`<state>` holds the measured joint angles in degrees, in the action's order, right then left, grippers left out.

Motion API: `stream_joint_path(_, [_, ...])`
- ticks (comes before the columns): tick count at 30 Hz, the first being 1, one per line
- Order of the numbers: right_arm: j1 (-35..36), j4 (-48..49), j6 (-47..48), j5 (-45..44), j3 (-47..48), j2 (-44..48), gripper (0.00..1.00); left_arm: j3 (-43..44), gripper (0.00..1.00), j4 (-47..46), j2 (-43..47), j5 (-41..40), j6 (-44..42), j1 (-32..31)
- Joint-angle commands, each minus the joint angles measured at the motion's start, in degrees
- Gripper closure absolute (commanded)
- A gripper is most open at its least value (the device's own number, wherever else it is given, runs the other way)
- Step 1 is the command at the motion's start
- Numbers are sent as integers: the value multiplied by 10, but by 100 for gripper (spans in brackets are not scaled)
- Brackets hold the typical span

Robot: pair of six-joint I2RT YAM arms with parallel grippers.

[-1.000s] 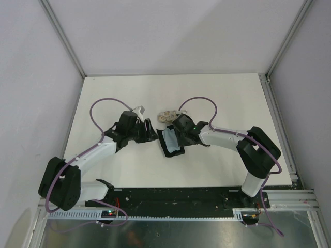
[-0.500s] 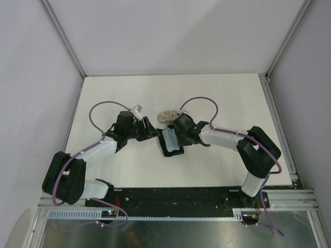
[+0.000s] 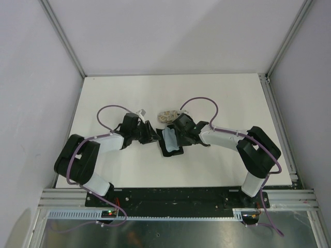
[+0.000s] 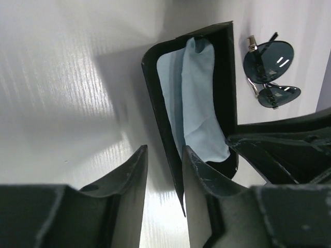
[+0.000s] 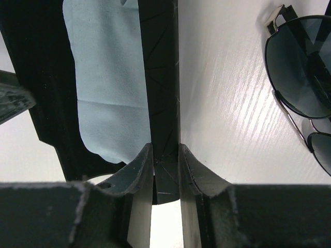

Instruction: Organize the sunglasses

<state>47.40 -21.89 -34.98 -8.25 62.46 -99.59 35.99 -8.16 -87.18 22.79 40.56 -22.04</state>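
Observation:
The wire-framed sunglasses (image 4: 269, 59) lie folded on the white table beyond the open black case (image 4: 223, 77), and also show in the right wrist view (image 5: 300, 67). The chunky black pair is out of view. The black case (image 3: 169, 150) lies open at mid-table with a light blue cloth (image 5: 103, 77) inside. My right gripper (image 5: 165, 150) is shut on the case's upright wall (image 5: 158, 62). My left gripper (image 4: 164, 150) is open at the case's left side, with the case's thin edge between its fingers. In the top view the grippers flank the case, left (image 3: 153, 137) and right (image 3: 175, 135).
The beige patterned oval case (image 3: 166, 115) lies just behind the black case, close to my right wrist. The white table (image 3: 232, 98) is ringed by an aluminium frame and grey walls. Purple cables loop above both arms.
My left arm has folded in, its elbow swinging up and to the right, and its gripper has closed in on the case's left edge. The right gripper has held its grip.

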Motion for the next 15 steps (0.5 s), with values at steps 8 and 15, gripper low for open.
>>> stream_joint_path(8, [-1,-1,-7,14,-1,21,66,33,97,-26,-22,15,-13,3])
stream_joint_path(15, [-21,-27,68,-29,-1,88,59,60,100,63,17,22,-55,3])
